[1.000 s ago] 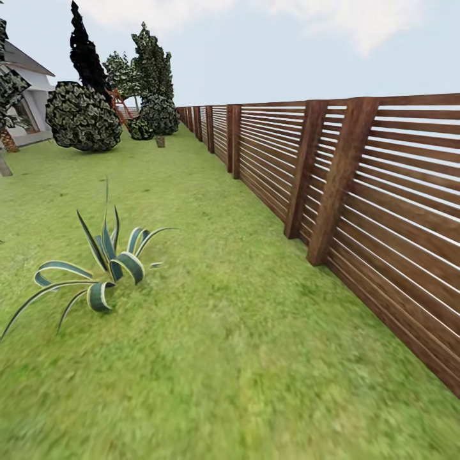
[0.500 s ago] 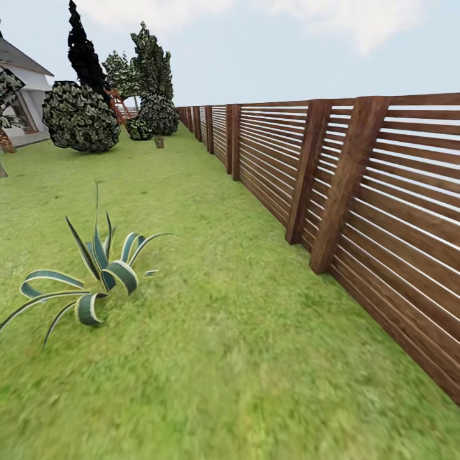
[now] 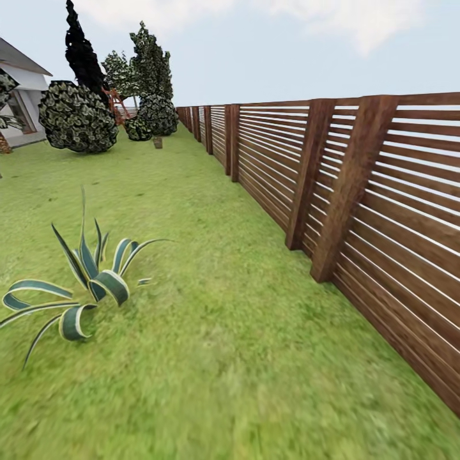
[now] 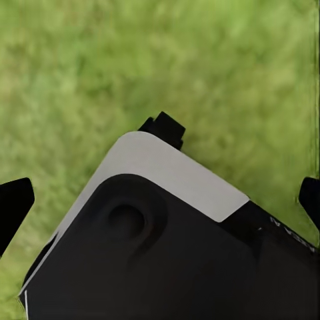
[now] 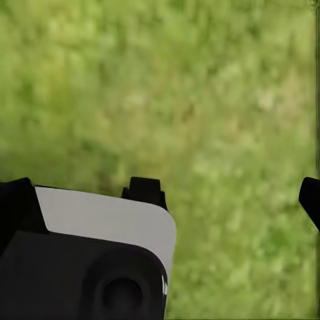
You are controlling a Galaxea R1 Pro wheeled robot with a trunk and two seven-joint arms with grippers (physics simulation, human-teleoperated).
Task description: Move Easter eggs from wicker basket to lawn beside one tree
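Observation:
The Easter eggs and the wicker basket are out of view. The lawn point(image 3: 211, 332) spreads ahead of me in the garden, beside a brown slatted fence point(image 3: 358, 211). Far back by the fence stands a tree point(image 3: 153, 70) with dark, pale-spotted leaves and a short trunk. My left gripper point(image 4: 161, 202) is open over grass, its black fingertips point(image 4: 15, 203) wide apart, and part of my own body lies below it. My right gripper point(image 5: 160, 200) is also open above grass, with one fingertip point(image 5: 311, 199) at the frame's edge.
A spiky striped agave plant point(image 3: 86, 287) grows at the near left. A round spotted bush point(image 3: 78, 118) and a thin black tree point(image 3: 80, 48) stand far left, near a white house point(image 3: 19, 96). Open grass runs along the fence.
The whole head view has shifted: the agave slid toward the lower left and the near fence post looks larger and closer. The camera moved, not the things.

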